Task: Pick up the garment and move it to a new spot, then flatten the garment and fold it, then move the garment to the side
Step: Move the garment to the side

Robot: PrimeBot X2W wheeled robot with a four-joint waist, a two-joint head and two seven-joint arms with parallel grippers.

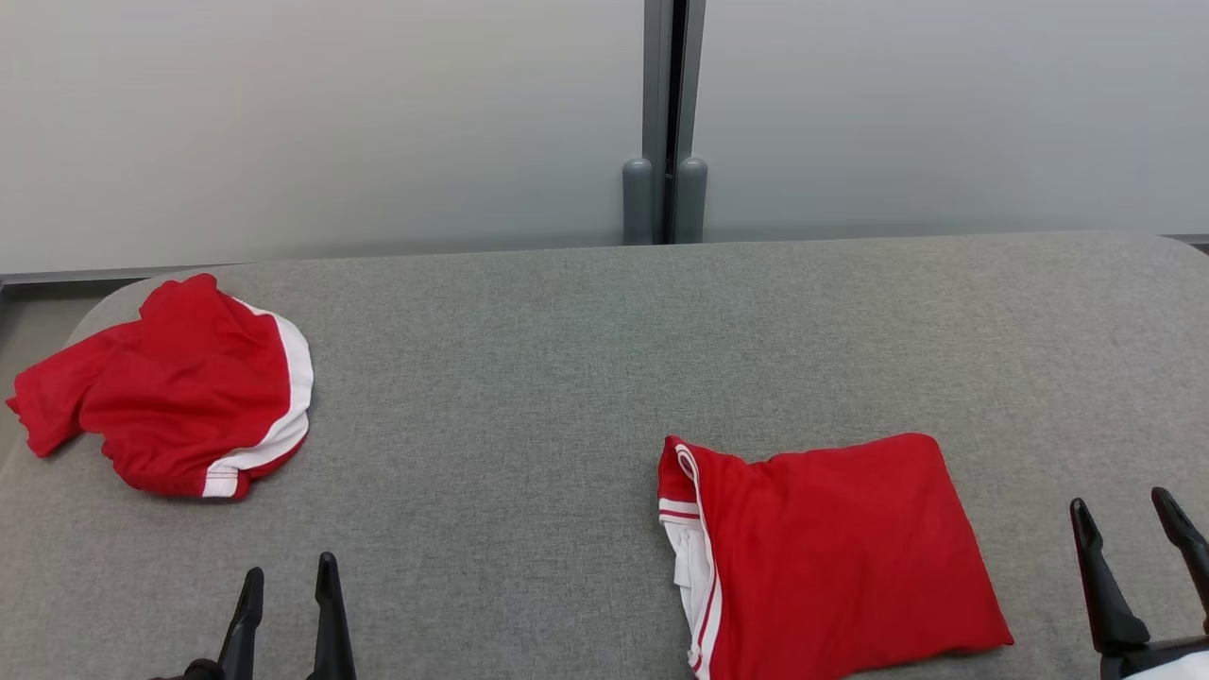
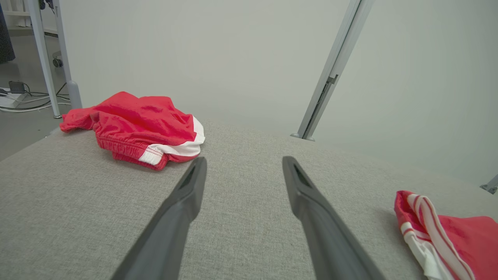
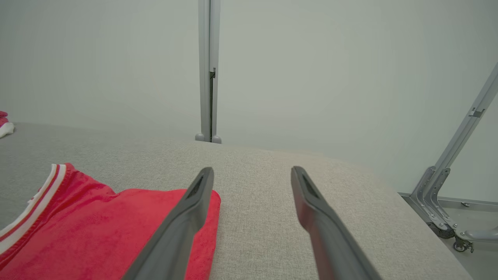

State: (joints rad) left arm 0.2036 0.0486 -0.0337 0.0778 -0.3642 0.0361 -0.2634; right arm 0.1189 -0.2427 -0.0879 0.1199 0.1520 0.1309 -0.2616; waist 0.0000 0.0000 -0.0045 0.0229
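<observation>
Spread, empty: left pincer (image 1: 290,565), right pincer (image 1: 1119,498), at near counter (image 1: 529,378) edge. Near right: folded garment (image 1: 831,548); far left: crumpled garment (image 1: 179,387). Likely step: pickup, not begun. Next move: right pincer reaches, pinches folded cloth.

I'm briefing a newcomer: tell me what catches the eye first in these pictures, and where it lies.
Two red garments with white trim stand out against the grey fabric-covered table: a crumpled red garment at its far left corner and a neatly folded red garment near the front right. The left gripper and right gripper sit open at the near edge, touching nothing.
</observation>
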